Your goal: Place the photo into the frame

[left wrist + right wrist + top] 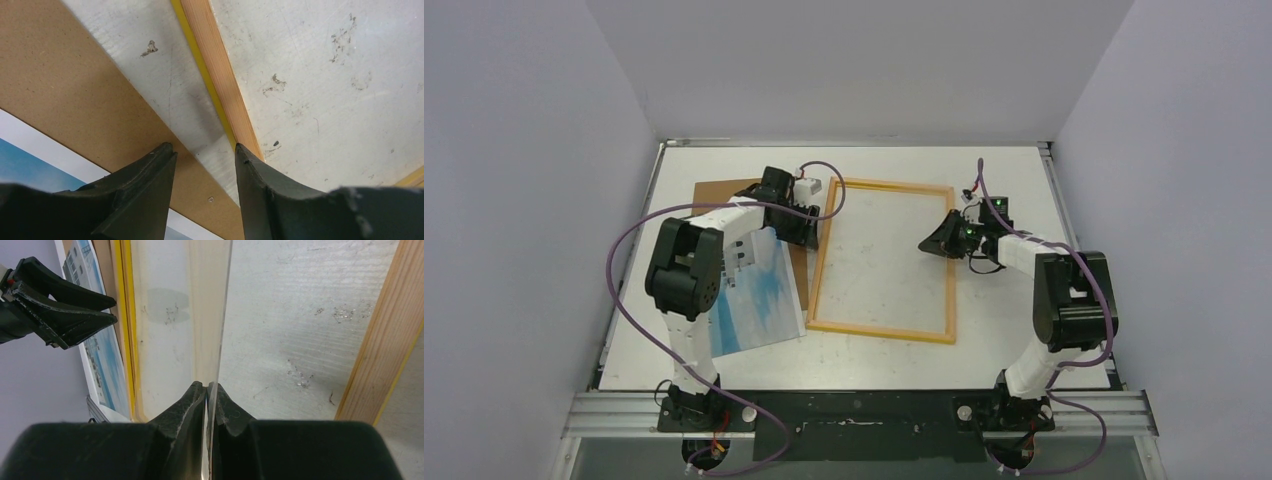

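Pane, clear and edge-on, barely discernible in right tool

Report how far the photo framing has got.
Done: the frame lies flat mid-table, wood back up. In hand: the right gripper is shut on the edge of a thin clear sheet over the frame; the left gripper hangs open between the frame's rail and the brown board, holding nothing. To do: the photo lies on that board, outside the frame, not yet put in.
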{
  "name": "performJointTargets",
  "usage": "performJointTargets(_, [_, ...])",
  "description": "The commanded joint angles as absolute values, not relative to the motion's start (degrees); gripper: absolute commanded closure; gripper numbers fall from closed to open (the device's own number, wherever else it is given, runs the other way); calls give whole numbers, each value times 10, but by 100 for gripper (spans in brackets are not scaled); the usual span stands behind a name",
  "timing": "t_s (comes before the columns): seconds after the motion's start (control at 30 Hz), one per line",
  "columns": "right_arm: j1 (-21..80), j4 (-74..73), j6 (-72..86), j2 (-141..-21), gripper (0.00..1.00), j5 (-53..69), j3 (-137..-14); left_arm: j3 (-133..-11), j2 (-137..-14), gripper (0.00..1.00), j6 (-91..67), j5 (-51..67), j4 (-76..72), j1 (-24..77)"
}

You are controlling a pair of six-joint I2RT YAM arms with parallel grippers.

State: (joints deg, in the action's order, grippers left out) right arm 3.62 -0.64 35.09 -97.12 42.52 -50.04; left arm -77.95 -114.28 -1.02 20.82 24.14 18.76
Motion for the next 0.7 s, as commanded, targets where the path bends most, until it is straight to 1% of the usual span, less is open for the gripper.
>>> performJointTargets(0.0, [35, 48, 330, -953, 92, 451, -512, -811, -1154, 55, -6, 209, 241, 191])
performJointTargets(0.13, [43, 55, 314, -928, 93, 465, -514, -816, -1155, 57, -7, 209, 243, 191])
performJointTargets(0.2, [46, 70, 316, -914, 93, 481, -512, -817, -1155, 59, -9, 210, 242, 190])
performJointTargets(0.4, [58, 134, 363, -877, 93, 526, -500, -817, -1154, 63, -28, 226, 243, 182])
performJointTargets(0.67, [66, 144, 380, -902, 93, 516, -511, -811, -1154, 66, -41, 238, 239, 173])
